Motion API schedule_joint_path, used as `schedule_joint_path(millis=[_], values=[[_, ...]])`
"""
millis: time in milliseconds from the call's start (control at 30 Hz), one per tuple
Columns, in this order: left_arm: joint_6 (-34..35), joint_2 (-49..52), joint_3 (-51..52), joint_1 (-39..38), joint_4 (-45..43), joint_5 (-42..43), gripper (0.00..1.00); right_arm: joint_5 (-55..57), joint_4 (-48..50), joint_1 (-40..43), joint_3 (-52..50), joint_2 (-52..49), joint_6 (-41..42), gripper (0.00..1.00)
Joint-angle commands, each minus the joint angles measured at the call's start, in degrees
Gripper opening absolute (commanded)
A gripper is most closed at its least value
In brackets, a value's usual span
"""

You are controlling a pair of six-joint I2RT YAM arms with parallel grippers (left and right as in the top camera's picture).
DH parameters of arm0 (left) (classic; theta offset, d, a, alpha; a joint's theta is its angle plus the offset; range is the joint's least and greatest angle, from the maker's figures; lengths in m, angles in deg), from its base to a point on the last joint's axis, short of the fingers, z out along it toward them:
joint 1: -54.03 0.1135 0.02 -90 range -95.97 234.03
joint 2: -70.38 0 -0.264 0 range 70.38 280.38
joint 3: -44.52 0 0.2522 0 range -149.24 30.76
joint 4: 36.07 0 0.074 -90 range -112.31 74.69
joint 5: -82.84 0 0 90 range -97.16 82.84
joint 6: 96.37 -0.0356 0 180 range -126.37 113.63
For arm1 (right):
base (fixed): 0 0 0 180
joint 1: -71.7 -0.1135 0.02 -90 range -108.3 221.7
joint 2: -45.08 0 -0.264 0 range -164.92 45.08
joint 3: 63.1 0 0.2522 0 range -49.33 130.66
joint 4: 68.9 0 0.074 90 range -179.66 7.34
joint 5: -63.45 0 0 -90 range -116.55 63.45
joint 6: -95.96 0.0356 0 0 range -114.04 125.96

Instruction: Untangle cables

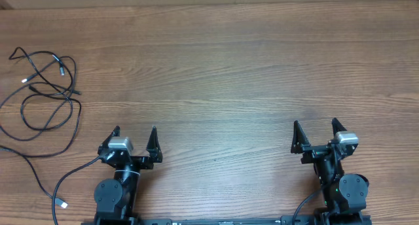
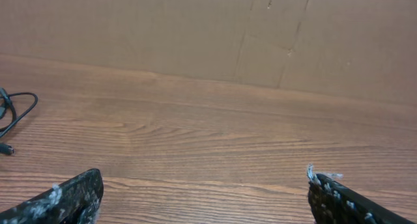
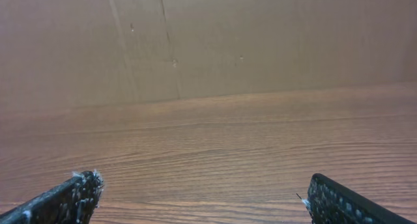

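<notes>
The table (image 1: 249,68) is carrying the cables (image 1: 49,94), lying in loose loops well left of the left gripper (image 1: 135,130). They are looking light, limp and thin, and are likely sliding if tugged. That gripper and the right gripper (image 1: 315,123), well to its right, are holding their fingers spread wide, empty. A stiff plug end (image 1: 62,203), left of the left gripper's base, is probably offering the firmest hold.

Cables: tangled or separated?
Tangled: the cables lie in crossing loops, and the left gripper is open and clear of them.
</notes>
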Motion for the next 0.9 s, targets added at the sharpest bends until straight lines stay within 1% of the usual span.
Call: schedule_joint_path(millis=[0,67,200,867], values=[[-1.3,-0.4,0.2,0.3,0.1,-0.7,1.00,0.0,0.2,0.1,-0.6,0.7,-1.4,1.00],[-1.3,-0.4,0.2,0.3,0.1,-0.7,1.00,0.0,0.2,0.1,-0.6,0.7,-3.3,1.00],[-1.3,-0.4,0.2,0.3,0.1,-0.7,1.00,0.0,0.2,0.1,-0.6,0.7,-4.6,1.00],[-1.3,-0.4,0.2,0.3,0.1,-0.7,1.00,0.0,0.3,0.1,-0.6,0.6,-4.5,1.00]])
